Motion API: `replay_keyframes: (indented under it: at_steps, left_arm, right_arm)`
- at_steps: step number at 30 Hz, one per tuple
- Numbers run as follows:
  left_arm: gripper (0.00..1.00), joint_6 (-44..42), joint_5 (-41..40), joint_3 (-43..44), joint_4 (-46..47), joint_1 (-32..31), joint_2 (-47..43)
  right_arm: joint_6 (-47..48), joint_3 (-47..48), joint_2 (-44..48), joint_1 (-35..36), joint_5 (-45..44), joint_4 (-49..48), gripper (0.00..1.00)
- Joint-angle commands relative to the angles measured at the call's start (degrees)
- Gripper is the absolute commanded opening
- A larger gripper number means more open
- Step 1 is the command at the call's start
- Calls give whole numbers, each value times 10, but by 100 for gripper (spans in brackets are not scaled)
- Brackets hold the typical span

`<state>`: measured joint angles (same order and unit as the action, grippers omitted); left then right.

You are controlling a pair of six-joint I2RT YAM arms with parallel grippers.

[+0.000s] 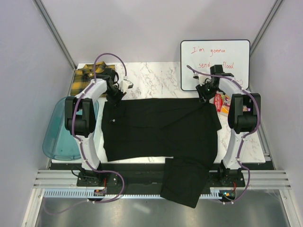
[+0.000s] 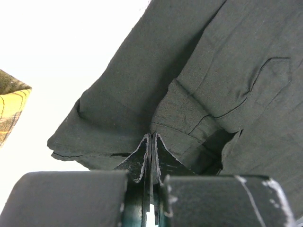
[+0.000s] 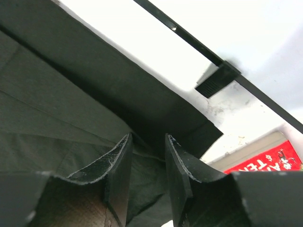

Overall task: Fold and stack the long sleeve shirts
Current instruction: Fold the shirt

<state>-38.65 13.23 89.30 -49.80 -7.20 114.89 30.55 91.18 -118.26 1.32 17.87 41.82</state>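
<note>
White marble tabletop (image 1: 156, 78), pale walls, whiteboard (image 1: 215, 61) propped at the far right.

- Black shirt (image 1: 161, 127) spread flat across the middle, long axis left to right. One sleeve (image 1: 182, 182) hangs off the near edge.
- Plaid shirt (image 1: 87, 75) lies bunched at the far-left corner, apart from the black one and just beyond the left arm's wrist. Blue tub (image 1: 57, 137) sits off the left edge.
- Left fingers (image 2: 138, 163) are clenched at the shirt's far-left corner. Cloth puckers up to their tips, so they seem to have a fold pinched — the wrist view is too tight to be certain.
- Right fingers (image 3: 116, 165) stand apart at the far-right corner, straddling the edge, with black cloth in the gap. Nothing gripped yet.

Judgement: this is the pick-up for a lengthwise fold. The far edge runs straight between the two sets of fingers, and the whole body of the shirt lies nearward of both. Each arm has the corner on its own side, so neither needs to cross over. The coming pull should go toward the bases — but only once the right side has clamped, or the edge will skew.
</note>
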Motion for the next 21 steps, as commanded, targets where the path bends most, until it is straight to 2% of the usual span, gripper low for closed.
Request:
replay_keyframes:
  at_steps: [1, 6, 8, 15, 21]
  left_arm:
    - [2, -4, 28, 39, -12, 2, 9]
    - [2, -7, 34, 49, -21, -2, 12]
    - [2, -8, 37, 47, -24, -2, 10]
    - [2, -5, 69, 45, -28, -12, -16]
    - [2, -4, 67, 61, -27, -21, -5]
  right_arm:
    - [16, -7, 14, -6, -5, 0, 40]
    - [24, -8, 22, -11, 2, 9, 38]
    - [24, -6, 34, -11, 35, 13, 40]
    - [-2, 18, 46, -11, 138, 26, 57]
    - [-18, 33, 22, 14, 133, 5, 54]
